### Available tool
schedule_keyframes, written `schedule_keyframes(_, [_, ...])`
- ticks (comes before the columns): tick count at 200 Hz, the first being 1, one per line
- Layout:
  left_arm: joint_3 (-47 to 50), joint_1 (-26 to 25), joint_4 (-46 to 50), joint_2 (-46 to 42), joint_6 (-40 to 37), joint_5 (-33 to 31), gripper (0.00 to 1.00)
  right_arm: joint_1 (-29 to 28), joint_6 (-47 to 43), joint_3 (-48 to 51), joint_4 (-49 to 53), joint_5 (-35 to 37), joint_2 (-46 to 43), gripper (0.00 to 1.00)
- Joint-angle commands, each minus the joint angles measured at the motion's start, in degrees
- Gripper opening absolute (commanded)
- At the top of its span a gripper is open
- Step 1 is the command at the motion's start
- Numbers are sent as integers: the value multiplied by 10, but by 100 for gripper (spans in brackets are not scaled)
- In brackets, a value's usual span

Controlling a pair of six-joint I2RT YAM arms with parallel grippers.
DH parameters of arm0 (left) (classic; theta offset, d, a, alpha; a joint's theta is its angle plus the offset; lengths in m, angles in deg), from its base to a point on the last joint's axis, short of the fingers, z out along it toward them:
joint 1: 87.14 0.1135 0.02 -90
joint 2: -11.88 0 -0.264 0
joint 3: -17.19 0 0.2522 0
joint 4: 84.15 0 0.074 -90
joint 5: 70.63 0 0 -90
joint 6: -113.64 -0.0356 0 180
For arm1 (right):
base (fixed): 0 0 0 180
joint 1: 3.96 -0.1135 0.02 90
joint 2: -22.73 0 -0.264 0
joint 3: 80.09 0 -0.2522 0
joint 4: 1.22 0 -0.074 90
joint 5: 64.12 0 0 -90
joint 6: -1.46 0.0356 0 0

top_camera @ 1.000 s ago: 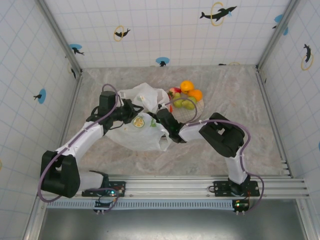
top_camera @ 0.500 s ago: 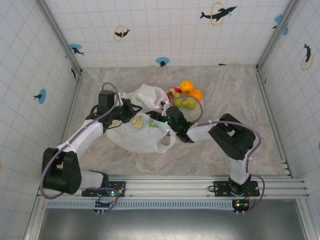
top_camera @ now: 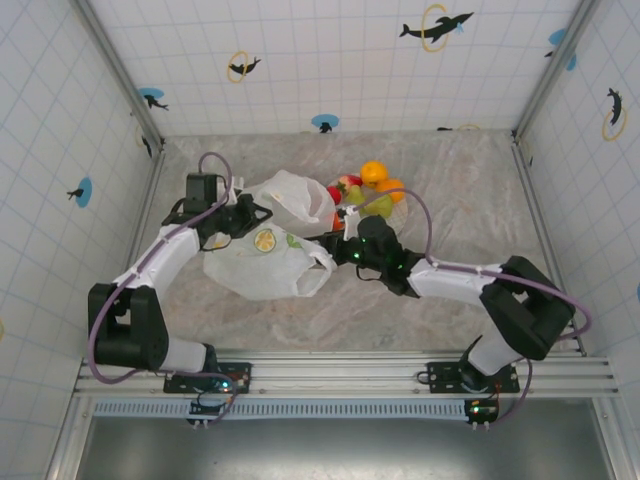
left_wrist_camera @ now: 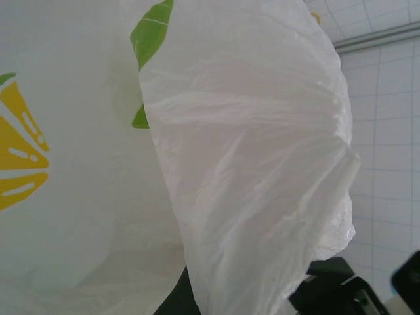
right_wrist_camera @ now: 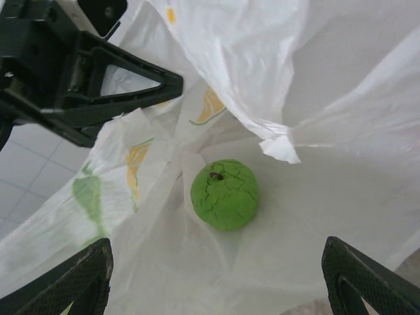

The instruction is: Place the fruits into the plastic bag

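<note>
At centre left of the top view, the left gripper (top_camera: 248, 214) was clamped shut on an upper edge of the plastic bag (top_camera: 262, 268), holding its mouth lifted and turned toward the right of the frame. Inside, in the right wrist view, one green round fruit (right_wrist_camera: 224, 194) lay loose on the bag's floor, touching no finger. Just right of the mouth, the right gripper (top_camera: 338, 232) hung with its jaws spread wide and nothing between them, pointing into the opening. Up and to the right of it, close behind its wrist, the other fruits (top_camera: 372, 190) sat heaped on the round plate (top_camera: 399, 211): oranges on the far side, pears and red pieces nearer. The right arm was plainly the nearer one, so the next pick probably called for swinging it back from the bag toward that heap.
</note>
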Motion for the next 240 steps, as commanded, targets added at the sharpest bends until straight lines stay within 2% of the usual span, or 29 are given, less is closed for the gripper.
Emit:
schedule_keyframes(1, [-21, 8, 22, 5, -55, 12, 0, 12, -73, 18, 52, 0, -45, 84])
schedule_keyframes(66, [-21, 44, 36, -1, -100, 25, 0, 61, -134, 66, 29, -16, -136, 85])
schedule_keyframes(78, [-20, 57, 40, -3, -107, 29, 0, 71, -137, 71, 23, -1, -138, 85])
schedule_keyframes(90, [-21, 70, 39, -5, -109, 42, 0, 76, -141, 69, 33, 47, -130, 84])
schedule_keyframes(116, [-21, 83, 27, -5, -106, 65, 0, 78, -172, 31, 65, 125, -70, 82])
schedule_keyframes(154, [-18, 90, 28, -9, -109, 64, 0, 71, -197, -57, 104, 153, 41, 82])
schedule_keyframes(185, [-14, 91, 24, -11, -109, 65, 0, 67, -203, -137, 157, 172, 127, 87])
schedule_keyframes(240, [-11, 96, 24, -12, -110, 69, 0, 66, -232, -238, 206, 181, 227, 90])
